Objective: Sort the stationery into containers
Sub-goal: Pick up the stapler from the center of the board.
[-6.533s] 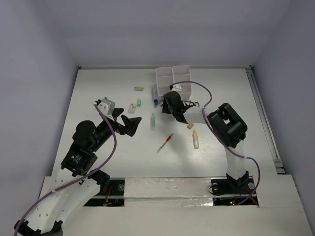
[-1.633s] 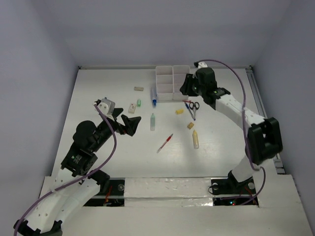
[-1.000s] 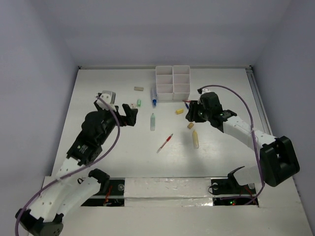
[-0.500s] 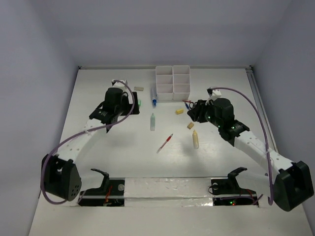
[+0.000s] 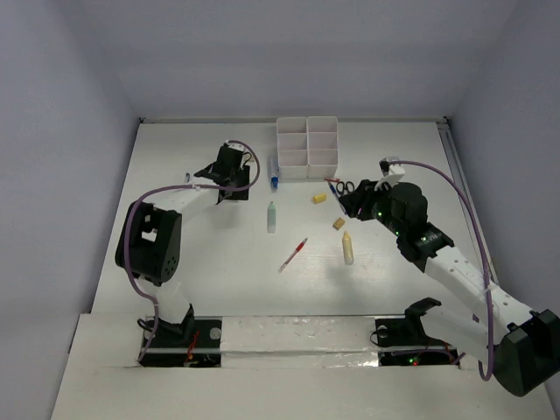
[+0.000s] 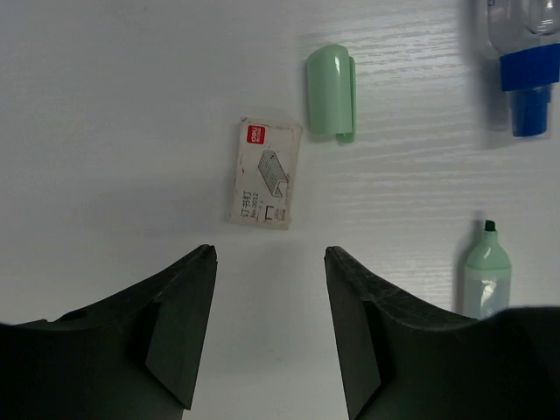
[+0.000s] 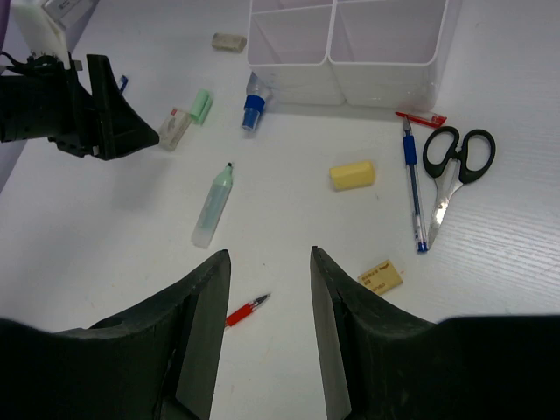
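Observation:
The stationery lies loose on the white table. My left gripper is open and empty, hovering just short of a small white staple box. A pale-green cap lies beside the box, and a pale-green marker is to the right. My right gripper is also open and empty, above the table near the red pen. Ahead of it lie a yellow marker cap, a beige eraser, a blue pen and black scissors. The white six-compartment containers tray stands at the back.
A cream tube lies near the right arm. A blue-capped tube lies against the tray's left side. A small beige eraser sits further back on the left. A rail runs along the table's right edge.
My left arm has reached forward to the staple box and its jaws have narrowed. My right arm has drawn back from the tray toward the right.

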